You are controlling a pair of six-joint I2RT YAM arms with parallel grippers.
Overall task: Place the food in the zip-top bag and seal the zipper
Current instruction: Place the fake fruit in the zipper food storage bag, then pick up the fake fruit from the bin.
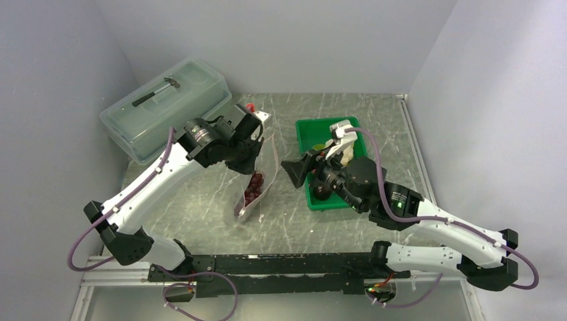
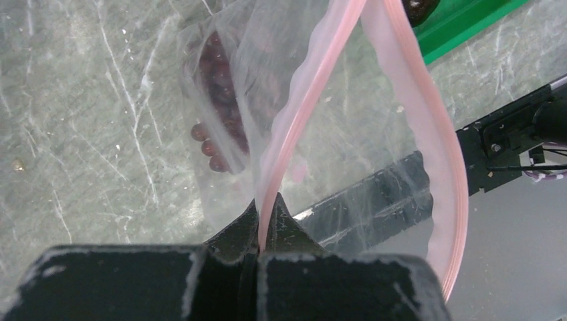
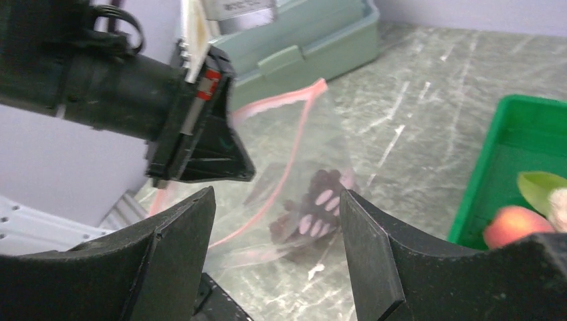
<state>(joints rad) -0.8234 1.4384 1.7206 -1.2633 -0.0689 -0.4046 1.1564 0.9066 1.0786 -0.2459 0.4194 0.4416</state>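
Note:
The clear zip-top bag (image 1: pixel 259 175) hangs upright with its bottom on the table, and the dark purple grape bunch (image 1: pixel 255 187) lies inside it. My left gripper (image 1: pixel 262 132) is shut on the bag's mouth edge. In the left wrist view the left gripper (image 2: pixel 267 200) pinches the pink zipper (image 2: pixel 304 107), whose two strips spread apart into an open loop above the grapes (image 2: pixel 219 100). My right gripper (image 1: pixel 294 171) stands open and empty just right of the bag; in its own view the right gripper (image 3: pixel 277 200) faces the grapes (image 3: pixel 319 200). A peach (image 3: pixel 511 224) lies in the green tray (image 3: pixel 528 130).
The green tray (image 1: pixel 311 130) sits under my right arm, with a green leaf (image 3: pixel 538 184) showing beside the peach. A large translucent lidded box (image 1: pixel 167 110) stands at the back left behind the left arm. A small red part shows on my left gripper.

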